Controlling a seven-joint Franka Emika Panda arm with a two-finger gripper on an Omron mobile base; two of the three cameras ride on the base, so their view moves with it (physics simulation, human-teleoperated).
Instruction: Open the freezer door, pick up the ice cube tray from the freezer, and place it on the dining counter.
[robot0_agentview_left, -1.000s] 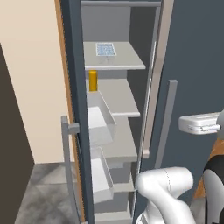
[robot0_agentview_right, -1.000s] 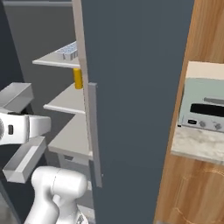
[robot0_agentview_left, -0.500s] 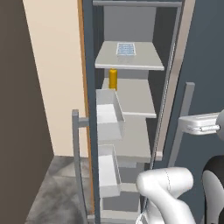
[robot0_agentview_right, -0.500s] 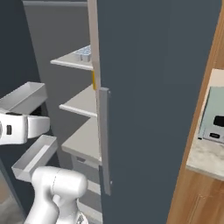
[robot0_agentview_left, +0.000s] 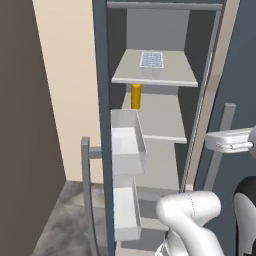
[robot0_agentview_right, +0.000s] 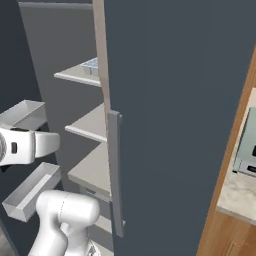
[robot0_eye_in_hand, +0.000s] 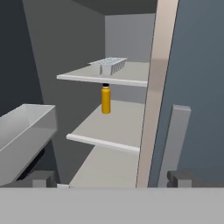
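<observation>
The ice cube tray (robot0_agentview_left: 151, 60) is lying flat on the freezer's (robot0_agentview_left: 165, 30) upper shelf (robot0_agentview_left: 156, 76), well above and ahead of the claw (robot0_eye_in_hand: 112, 178), whose two dark tips are standing wide apart at the bottom of the hand view with nothing between them. From the claw's own line of sight the tray (robot0_eye_in_hand: 109, 66) is sitting up and slightly left, near the shelf's front edge. One shelf lower, an orange bottle with a dark cap (robot0_eye_in_hand: 106, 99) is standing upright, farther back from the claw and also a little to its left.

The left base view is showing the tray's pale blue grid from above, which the hand view is giving only as a low ribbed side. The right base view is catching just a corner of the tray (robot0_agentview_right: 90, 64), the rest being cut off by the edge of the plain slate-blue door (robot0_agentview_right: 175, 125) with its grey handle (robot0_agentview_right: 115, 172).

The freezer door (robot0_agentview_left: 101, 125) is standing swung open to the claw's left, seen edge-on, with its white bins (robot0_agentview_left: 127, 141) facing inward and its long grey handle (robot0_agentview_left: 87, 195) outside. Its dispenser panel is turned away from the cameras. In the right base view a countertop appliance (robot0_agentview_right: 247, 145) is cropped at the frame edge, too little of it showing to identify.
</observation>
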